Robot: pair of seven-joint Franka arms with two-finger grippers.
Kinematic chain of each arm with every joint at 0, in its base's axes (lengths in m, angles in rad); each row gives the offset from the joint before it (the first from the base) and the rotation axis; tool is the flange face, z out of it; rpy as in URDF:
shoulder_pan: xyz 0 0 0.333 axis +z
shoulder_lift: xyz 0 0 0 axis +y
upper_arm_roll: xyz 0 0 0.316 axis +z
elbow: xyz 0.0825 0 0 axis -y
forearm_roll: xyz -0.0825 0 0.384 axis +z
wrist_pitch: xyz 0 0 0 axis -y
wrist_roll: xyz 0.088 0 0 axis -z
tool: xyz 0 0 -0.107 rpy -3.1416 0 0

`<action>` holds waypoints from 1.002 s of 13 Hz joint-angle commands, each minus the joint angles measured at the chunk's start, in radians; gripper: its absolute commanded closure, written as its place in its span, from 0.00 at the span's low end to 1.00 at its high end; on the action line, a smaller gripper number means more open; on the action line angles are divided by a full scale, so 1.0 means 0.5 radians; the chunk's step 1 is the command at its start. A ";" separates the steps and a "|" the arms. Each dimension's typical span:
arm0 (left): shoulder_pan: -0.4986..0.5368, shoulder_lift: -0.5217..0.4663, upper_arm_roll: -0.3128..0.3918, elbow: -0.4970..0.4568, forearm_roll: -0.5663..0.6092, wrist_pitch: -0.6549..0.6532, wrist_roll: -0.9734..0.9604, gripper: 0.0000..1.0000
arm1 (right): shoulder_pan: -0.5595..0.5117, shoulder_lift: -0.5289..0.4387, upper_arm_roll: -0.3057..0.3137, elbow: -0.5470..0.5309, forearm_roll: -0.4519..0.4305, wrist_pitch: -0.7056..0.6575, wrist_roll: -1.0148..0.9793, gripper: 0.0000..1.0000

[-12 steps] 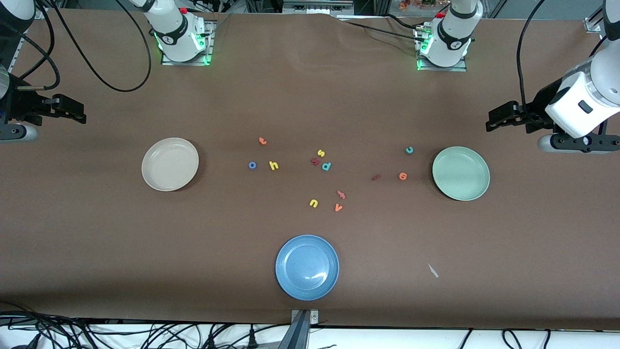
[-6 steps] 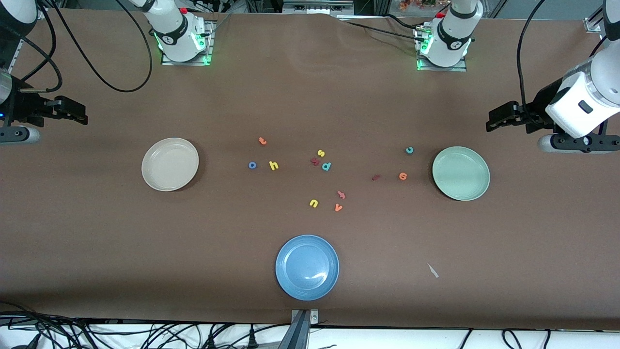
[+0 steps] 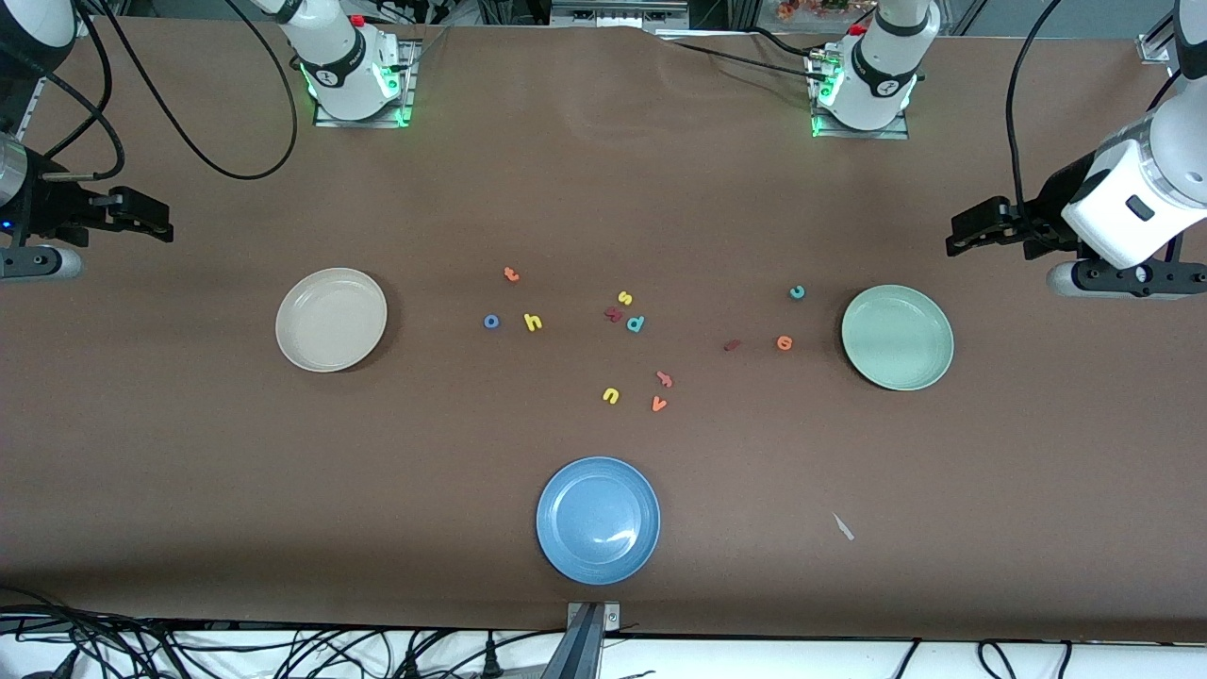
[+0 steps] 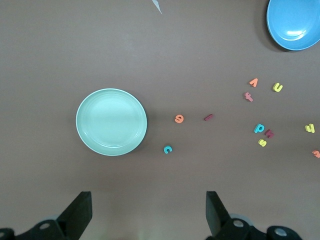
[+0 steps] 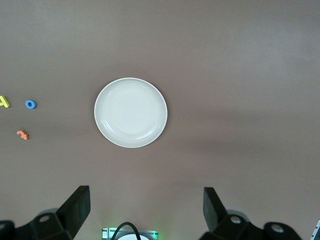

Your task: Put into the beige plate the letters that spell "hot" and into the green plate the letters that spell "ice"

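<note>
The beige plate (image 3: 331, 320) (image 5: 131, 112) lies toward the right arm's end, with blue "o" (image 3: 491, 322) (image 5: 30, 104), yellow "h" (image 3: 533, 322) and orange "t" (image 3: 510, 274) (image 5: 22, 134) on the table beside it. The green plate (image 3: 897, 338) (image 4: 111, 122) lies toward the left arm's end. Teal "c" (image 3: 797, 292) (image 4: 167, 149), orange "e" (image 3: 785, 342) (image 4: 178, 118) and dark red "i" (image 3: 731, 345) (image 4: 208, 117) lie beside it. Both plates hold nothing. My left gripper (image 3: 954, 241) (image 4: 149, 205) hangs open over the table's left-arm end. My right gripper (image 3: 162, 227) (image 5: 146, 200) hangs open over the right-arm end.
A blue plate (image 3: 598, 520) sits nearest the front camera. Mid-table lie yellow "s" (image 3: 624, 298), teal "d" (image 3: 636, 323), a dark red letter (image 3: 613, 314), salmon "f" (image 3: 664, 379), yellow "u" (image 3: 610, 395) and orange "v" (image 3: 658, 405). A pale scrap (image 3: 843, 527) lies near the front edge.
My right gripper has drifted slightly toward the table's middle. The left arm, the letters and the plates have not moved.
</note>
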 commanded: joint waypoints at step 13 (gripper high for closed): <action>-0.003 -0.013 0.001 0.020 0.013 -0.029 -0.017 0.00 | -0.013 0.023 0.001 0.052 0.004 -0.076 -0.054 0.00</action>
